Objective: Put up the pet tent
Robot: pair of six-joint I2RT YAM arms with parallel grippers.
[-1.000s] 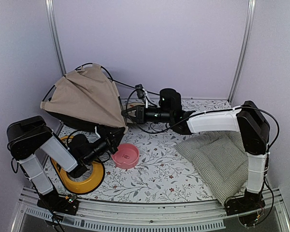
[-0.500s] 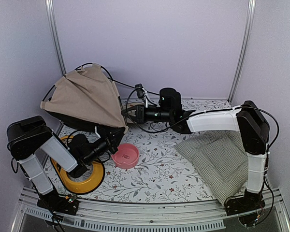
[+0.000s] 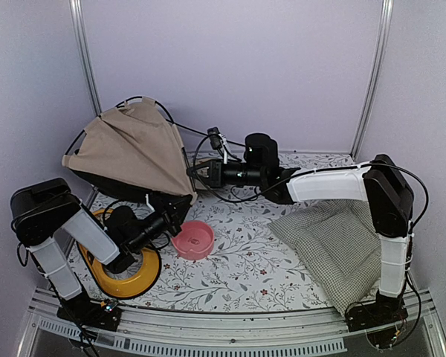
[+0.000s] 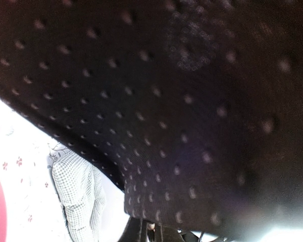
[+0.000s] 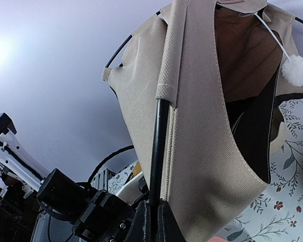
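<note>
The pet tent (image 3: 130, 152) sits half-raised at the back left, beige fabric over thin black poles, with a black base. My right gripper (image 3: 198, 172) is at the tent's right corner. In the right wrist view it (image 5: 154, 210) is shut on a black pole (image 5: 159, 141) that runs into a beige sleeve (image 5: 202, 126). A white pompom (image 5: 294, 69) hangs in the tent's opening. My left gripper (image 3: 177, 210) reaches under the tent's near edge. In the left wrist view its jaws (image 4: 154, 232) are closed on the edge of the black dotted lining (image 4: 192, 101), which fills most of the view.
A pink bowl (image 3: 193, 239) stands just right of the left gripper. A yellow ring dish (image 3: 126, 271) lies under the left arm. A green-checked cushion (image 3: 342, 245) lies at the right. Purple walls and metal posts close in the floral-patterned table (image 3: 245, 275).
My right gripper has edged slightly left and back with the pole in it. The left arm and the tent's body look unchanged.
</note>
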